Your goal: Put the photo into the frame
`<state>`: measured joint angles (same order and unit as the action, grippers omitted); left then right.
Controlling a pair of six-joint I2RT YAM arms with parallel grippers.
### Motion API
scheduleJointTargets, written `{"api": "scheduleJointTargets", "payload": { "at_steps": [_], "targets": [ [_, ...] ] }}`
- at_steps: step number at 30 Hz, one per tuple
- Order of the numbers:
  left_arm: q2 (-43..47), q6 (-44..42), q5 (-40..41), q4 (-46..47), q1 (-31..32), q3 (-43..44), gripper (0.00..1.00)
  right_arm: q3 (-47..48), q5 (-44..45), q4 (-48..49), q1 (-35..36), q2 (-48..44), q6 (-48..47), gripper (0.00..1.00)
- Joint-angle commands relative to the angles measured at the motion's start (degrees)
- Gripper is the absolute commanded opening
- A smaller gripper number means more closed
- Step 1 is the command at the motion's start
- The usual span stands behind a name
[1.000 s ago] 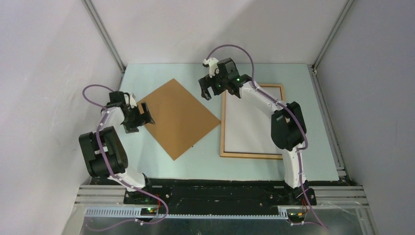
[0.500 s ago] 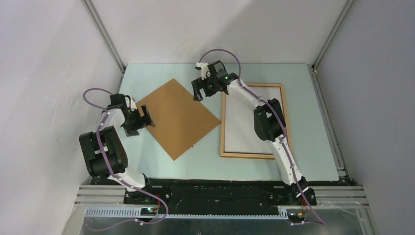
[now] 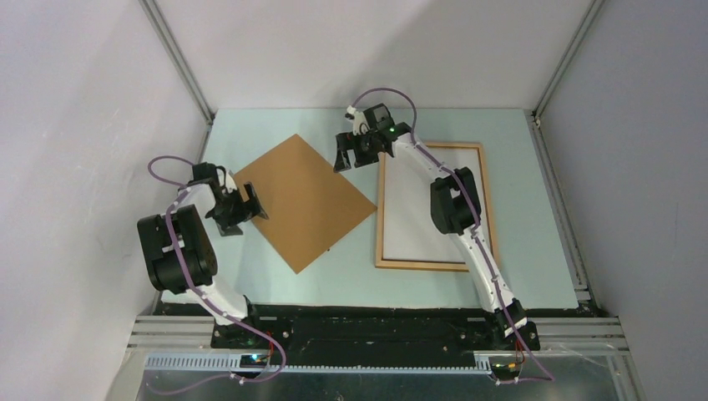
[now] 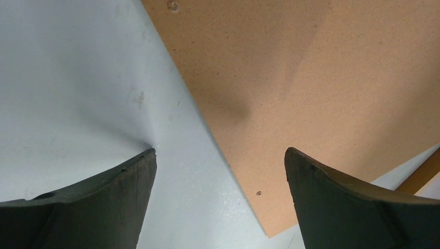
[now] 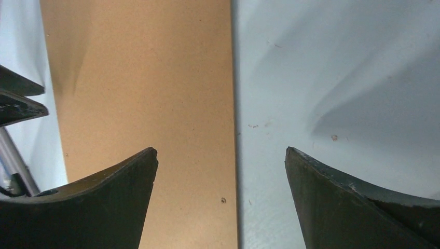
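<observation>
**A:** How do the arms stand?

**B:** The left arm is folded with its elbow back near the base and its forearm reaching rightward. The left end effector [image 3: 248,203] sits low at the left corner of the brown board [image 3: 305,200]. The right arm stretches far out over the frame [image 3: 430,266]. The right end effector [image 3: 343,157] is past the frame's far left corner, by the board's far-right edge.

**A:** And the jaws?

**B:** Both are spread wide and hold nothing.

**A:** Where is the photo?

**B:** The photo [image 3: 422,209] is the brown board on the desk [image 3: 534,251], left of the frame. The top view shows that best.

**A:** What do the wrist views add?

**B:** The left one shows the board's edge slanting between its fingers, and small holes in the board. The right one shows that edge running straight up, with the board to the left and bare desk to the right.
</observation>
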<state>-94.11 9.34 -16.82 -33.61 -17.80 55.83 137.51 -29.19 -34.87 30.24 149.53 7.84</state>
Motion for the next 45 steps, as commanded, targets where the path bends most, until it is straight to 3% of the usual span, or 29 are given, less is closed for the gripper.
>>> {"api": "scheduleJointTargets", "payload": {
  "at_steps": [1,22,45],
  "targets": [
    [-1.2,1.43,-2.8,1.87,-0.31,-0.51,0.98,2.44,-5.46,-1.92,-1.62,0.72,4.29,0.96],
    [-4.66,2.52,-7.14,3.52,-0.3,-0.97,0.96,-3.04,-12.29,-0.1,-1.63,1.58,14.2,0.94],
    [-6.41,2.83,-7.8,4.11,2.42,-0.59,0.94,-6.46,-17.56,3.89,1.7,0.76,18.38,0.92]
  ]
}}
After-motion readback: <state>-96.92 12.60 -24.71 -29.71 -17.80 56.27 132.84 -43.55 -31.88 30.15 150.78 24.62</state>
